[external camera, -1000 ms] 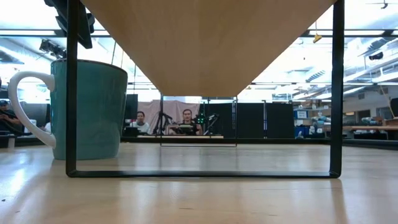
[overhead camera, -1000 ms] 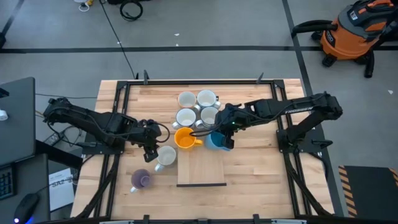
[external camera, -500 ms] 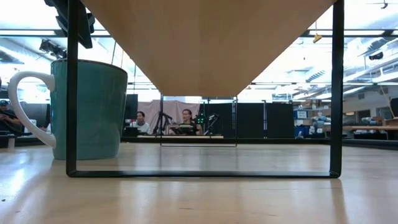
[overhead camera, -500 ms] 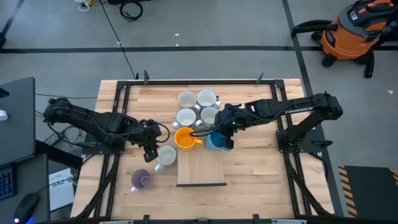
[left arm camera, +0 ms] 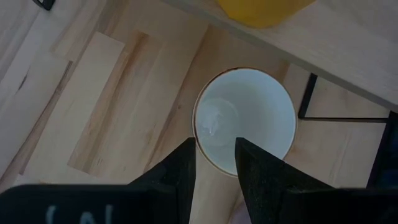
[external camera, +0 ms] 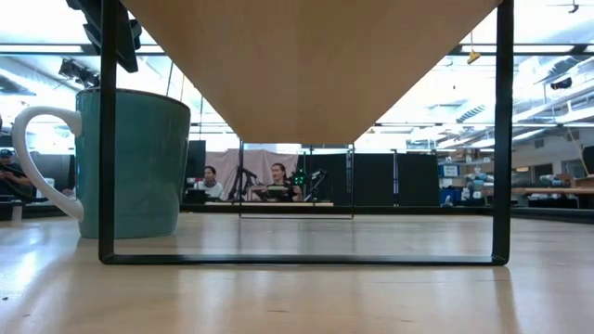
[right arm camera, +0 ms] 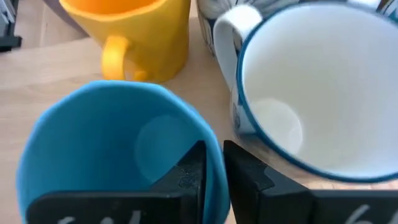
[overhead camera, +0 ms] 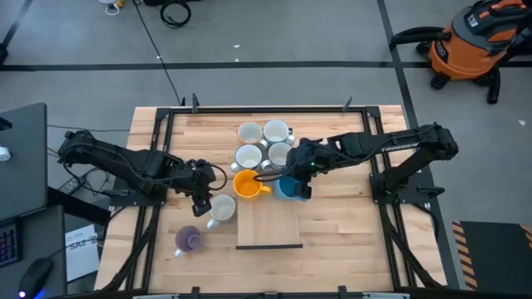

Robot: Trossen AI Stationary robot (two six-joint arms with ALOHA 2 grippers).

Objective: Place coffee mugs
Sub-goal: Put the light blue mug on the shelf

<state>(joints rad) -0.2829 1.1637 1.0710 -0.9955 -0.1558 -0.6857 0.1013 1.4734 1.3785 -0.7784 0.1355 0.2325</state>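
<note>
A wooden riser (overhead camera: 270,224) stands mid-table. The yellow mug (overhead camera: 246,184) and the blue mug (overhead camera: 287,189) are at its far end. My right gripper (overhead camera: 299,188) is shut on the blue mug (right arm camera: 106,143). A mug with a white inside, white handle and teal wall (overhead camera: 221,208) (external camera: 130,162) stands on its base on the table, left of the riser. My left gripper (left arm camera: 215,146) is open above it, one finger over its hollow (left arm camera: 249,112), one outside the rim. The purple mug (overhead camera: 189,241) stands near the near-left corner. Several white mugs (overhead camera: 264,143) cluster beyond the riser. My right gripper pinches the blue mug's wall at the rim (right arm camera: 210,140), on the side next to the white mug. One finger is inside the hollow and one finger (right arm camera: 249,177) is outside, coming from above. The mug is upright; whether its base rests on the riser does not show.
A white mug with a blue rim (right arm camera: 311,81) stands close against the blue mug's gripped side. The riser's black frame legs (external camera: 107,139) stand right beside the teal-walled mug. Bare wood covers the riser's near half and the table's near-right part. People sit in the room beyond (external camera: 278,176).
</note>
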